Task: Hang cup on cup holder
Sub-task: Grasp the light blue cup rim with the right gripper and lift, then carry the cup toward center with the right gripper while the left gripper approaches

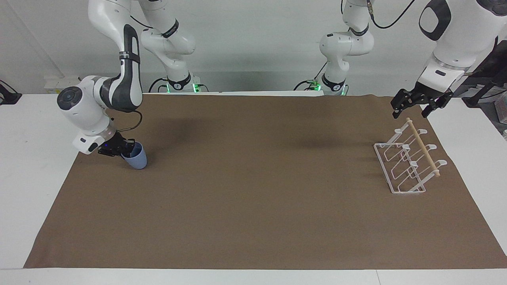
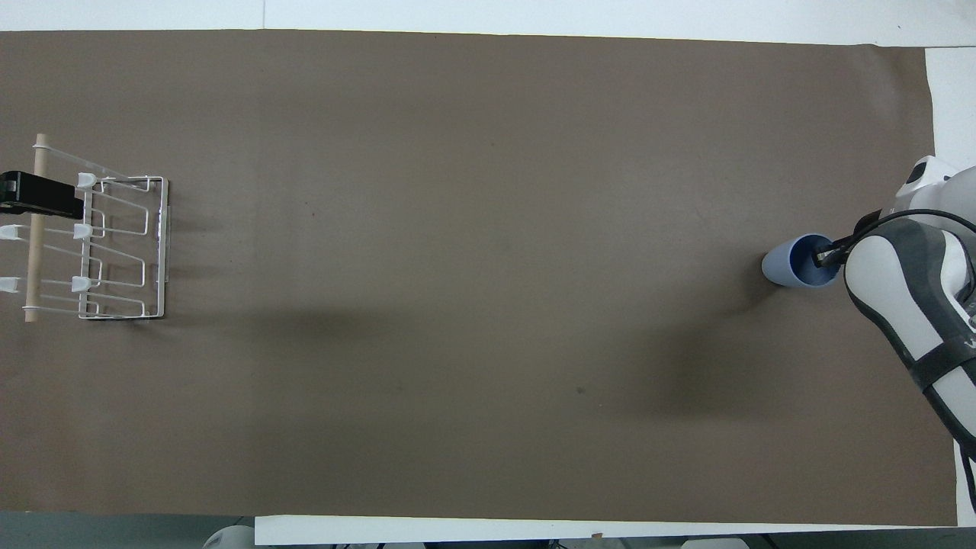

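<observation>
The light-blue cup (image 1: 137,159) (image 2: 784,267) stands on the brown mat at the right arm's end of the table, its mouth leaning toward that arm. My right gripper (image 1: 126,149) (image 2: 828,255) is shut on the cup's rim, with one finger inside the mouth and one outside. The white wire cup holder (image 1: 423,147) (image 2: 162,244) with its wooden dowel sits at the left arm's end. My left gripper (image 1: 410,114) (image 2: 38,197) waits open above the end of the holder that lies farther from the robots, touching nothing.
The brown mat (image 1: 253,198) covers most of the white table (image 1: 27,158). The bases of the two arms stand at the robots' edge of the table.
</observation>
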{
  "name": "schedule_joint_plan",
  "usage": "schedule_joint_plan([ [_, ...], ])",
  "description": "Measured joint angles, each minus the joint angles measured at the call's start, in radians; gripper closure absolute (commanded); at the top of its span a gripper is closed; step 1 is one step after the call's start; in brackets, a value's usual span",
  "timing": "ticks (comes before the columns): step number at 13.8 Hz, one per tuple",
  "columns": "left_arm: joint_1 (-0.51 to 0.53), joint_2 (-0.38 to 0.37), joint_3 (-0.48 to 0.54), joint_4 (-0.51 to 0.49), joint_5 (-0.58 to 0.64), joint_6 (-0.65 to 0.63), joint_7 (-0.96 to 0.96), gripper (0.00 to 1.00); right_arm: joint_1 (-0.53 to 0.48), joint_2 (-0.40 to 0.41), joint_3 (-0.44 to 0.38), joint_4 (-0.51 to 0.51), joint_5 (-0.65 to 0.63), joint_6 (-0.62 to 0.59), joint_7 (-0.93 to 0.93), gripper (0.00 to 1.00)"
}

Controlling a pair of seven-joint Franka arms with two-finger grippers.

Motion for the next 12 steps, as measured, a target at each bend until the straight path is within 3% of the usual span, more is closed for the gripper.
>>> schedule_joint_plan([
  [3,0.000,0.000,0.000,0.000,0.000,0.000,0.000,0.00,0.001,0.002,0.005,0.125,0.042,-0.187,-0.021,1.00],
  [7,0.000,0.000,0.000,0.000,0.000,0.000,0.000,0.00,0.009,-0.005,0.012,0.297,0.334,-0.489,0.023,1.00],
  [10,0.000,0.000,0.000,0.000,0.000,-0.012,0.000,0.00,0.028,-0.005,0.014,0.311,0.565,-0.570,0.119,1.00],
  [12,0.000,0.000,0.000,0.000,0.000,-0.023,0.000,0.00,0.102,-0.001,0.016,0.310,0.695,-0.558,0.251,1.00],
])
